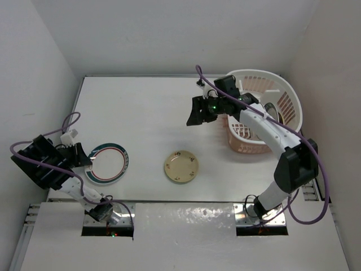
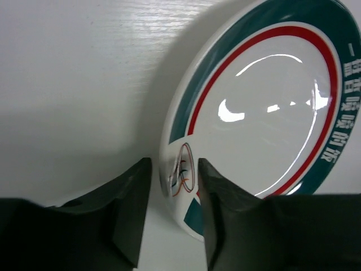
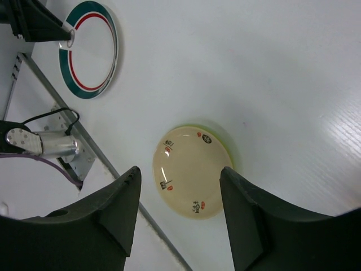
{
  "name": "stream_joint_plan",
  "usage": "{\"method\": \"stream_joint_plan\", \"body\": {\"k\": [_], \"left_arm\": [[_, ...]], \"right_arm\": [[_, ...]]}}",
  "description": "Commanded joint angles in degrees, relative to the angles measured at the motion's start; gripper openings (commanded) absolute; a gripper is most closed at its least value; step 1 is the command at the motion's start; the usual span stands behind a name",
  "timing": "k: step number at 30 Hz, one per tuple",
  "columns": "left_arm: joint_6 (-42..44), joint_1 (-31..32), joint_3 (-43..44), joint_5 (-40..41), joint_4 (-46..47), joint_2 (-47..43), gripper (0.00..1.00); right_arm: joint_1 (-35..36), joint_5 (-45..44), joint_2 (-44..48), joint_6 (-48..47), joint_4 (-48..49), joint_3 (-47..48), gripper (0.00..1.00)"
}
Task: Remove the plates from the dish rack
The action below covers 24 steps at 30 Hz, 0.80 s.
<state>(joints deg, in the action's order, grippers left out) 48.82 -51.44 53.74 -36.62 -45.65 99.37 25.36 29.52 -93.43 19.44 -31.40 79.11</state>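
From above we see the teal-rimmed plate [image 1: 109,162] lying face up, left of the cream plate [image 1: 181,167], dish rack [image 1: 282,99] far right. Left wrist: left gripper [image 2: 174,164] loosely straddles its rim, released. Right wrist: right gripper [image 3: 180,172] gapes empty above the cream plate.

Left pincer [image 2: 174,165] slightly parted; right pincer [image 3: 179,172] agape
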Motion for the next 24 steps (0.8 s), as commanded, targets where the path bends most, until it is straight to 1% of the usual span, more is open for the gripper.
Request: {"method": "stream_joint_plan", "body": {"k": [1,4,6,8,9,10,11,12,13,14,15,16,17,18,20,21,22,24], "left_arm": [[4.4,-0.2,1.0,-1.3,0.1,-0.3,0.40],[5.5,-0.2,1.6,-1.6,-0.5,-2.1,0.54],[5.6,-0.2,2.6,-2.0,-1.2,-2.7,0.58],[5.8,-0.3,5.0,-2.8,-3.1,-3.8,0.64],[5.5,-0.2,5.9,-3.6,-3.7,-4.2,0.65],[4.5,-0.2,6.7,-3.8,-3.8,-4.7,0.67],[2.7,-0.2,8.6,-3.9,-3.8,-6.0,0.68],[2.0,-0.2,9.5,-4.3,-3.9,-6.9,0.69],[1.4,-0.2,10.2,-4.3,-3.7,-7.6,0.69],[0.2,0.0,11.3,-4.4,-3.2,-9.6,0.70],[-0.6,0.0,11.6,-4.1,-2.6,-10.9,0.70],[-1.7,0.0,11.7,-3.9,-0.6,-13.1,0.70],[-4.8,0.0,11.6,-3.5,0.5,-14.3,0.70],[-6.6,0.0,11.5,-2.2,1.9,-15.4,0.70],[-10.7,0.0,11.7,1.2,4.5,-18.3,0.70],[-12.0,0.0,12.2,2.3,4.9,-18.9,0.70],[-15.0,7.8,13.7,3.5,4.6,-18.8,0.72],[-18.6,10.5,15.3,7.3,4.5,-17.6,0.71]], "right_arm": [[0.0,-1.9,3.3,-1.7,-0.4,1.6,0.58],[0.0,-4.4,3.9,-2.3,-2.8,3.2,0.58],[0.0,-6.6,4.0,-2.8,-6.1,4.6,0.59],[0.0,-12.8,4.7,-3.8,-8.8,6.8,0.60],[-0.1,-15.7,5.0,-4.1,-11.7,7.7,0.61],[-0.1,-23.3,5.5,-4.6,-13.3,9.4,0.63],[-0.4,-27.8,6.7,-4.8,-14.6,10.2,0.63],[-0.8,-32.3,7.5,-4.9,-17.1,10.9,0.58],[-1.5,-37.3,8.1,-5.0,-18.4,12.2,0.39],[-3.6,-46.3,9.1,-4.9,-19.6,12.9,0.11],[-5.3,-49.4,9.3,-4.8,-22.5,13.7,0.08],[-7.3,-51.9,9.2,-4.7,-24.0,15.1,0.13],[-10.6,-57.4,9.1,-5.0,-25.0,15.4,0.27],[-11.6,-60.5,8.7,-5.7,-26.0,15.3,0.47],[-13.5,-66.4,8.1,-8.3,-25.3,14.1,0.55],[-14.2,-66.8,7.7,-8.8,-24.9,13.6,0.56],[-15.5,-66.7,7.3,-9.2,-24.5,13.3,0.57],[-16.7,-66.6,6.1,-8.8,-23.5,12.7,0.58]]}}
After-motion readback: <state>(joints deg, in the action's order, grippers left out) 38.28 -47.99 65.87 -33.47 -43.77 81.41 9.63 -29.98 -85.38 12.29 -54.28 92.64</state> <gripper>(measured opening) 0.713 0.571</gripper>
